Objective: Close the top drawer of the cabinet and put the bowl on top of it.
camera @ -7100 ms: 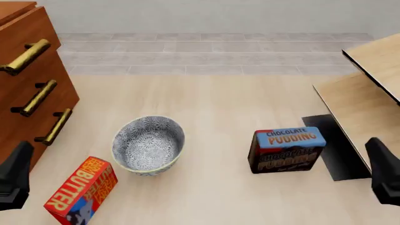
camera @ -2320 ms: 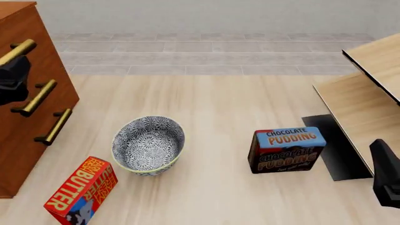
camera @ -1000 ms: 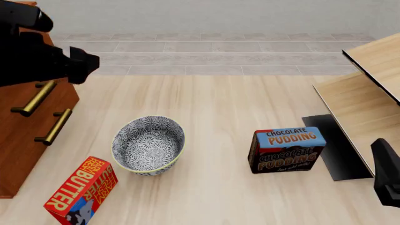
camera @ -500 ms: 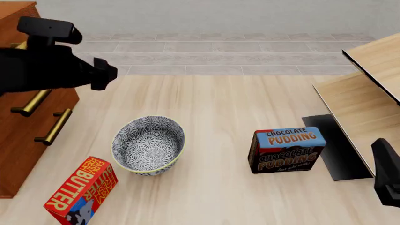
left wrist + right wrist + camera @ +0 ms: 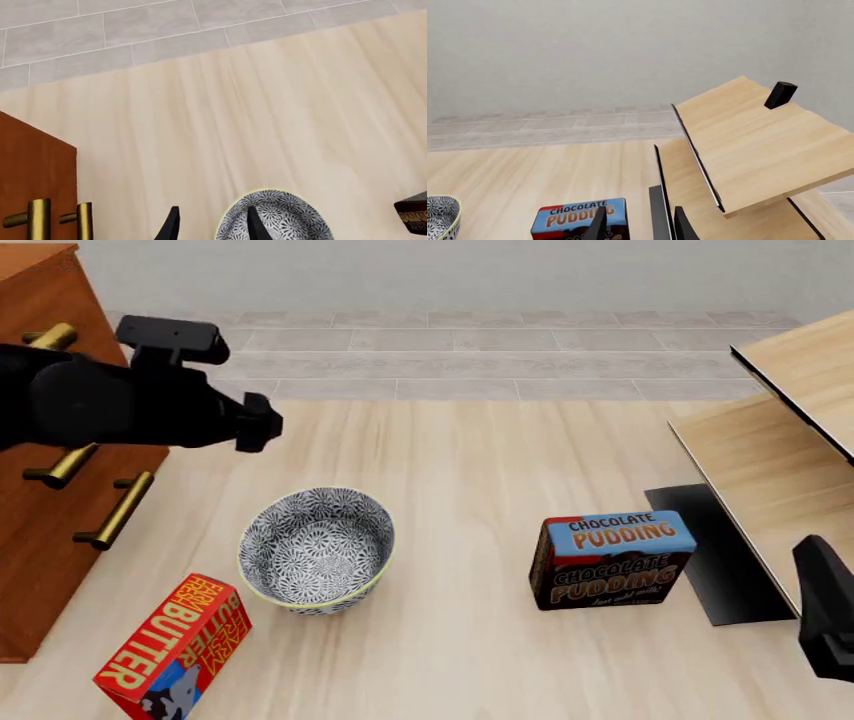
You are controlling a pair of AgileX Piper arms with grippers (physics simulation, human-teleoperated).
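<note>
At the far left of the front view we see the cabinet (image 5: 40,455), its top drawer (image 5: 27,310) flush with the two below and partly hidden by our left arm, whose left gripper (image 5: 260,425) hangs empty with fingers parted above the bowl (image 5: 316,550). The bowl sits lower left of centre on the table (image 5: 467,450), a butter box (image 5: 174,645) just beside it. Further right stands the pudding box (image 5: 611,560), then the pale shelf unit (image 5: 787,430), with the right gripper (image 5: 637,227) slightly apart at the lower right edge, holding nothing.

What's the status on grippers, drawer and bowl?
Left gripper open, empty, above the bowl. Right gripper open, idle by the pudding box. Top drawer looks shut. Bowl on the table, nothing blocking it.
</note>
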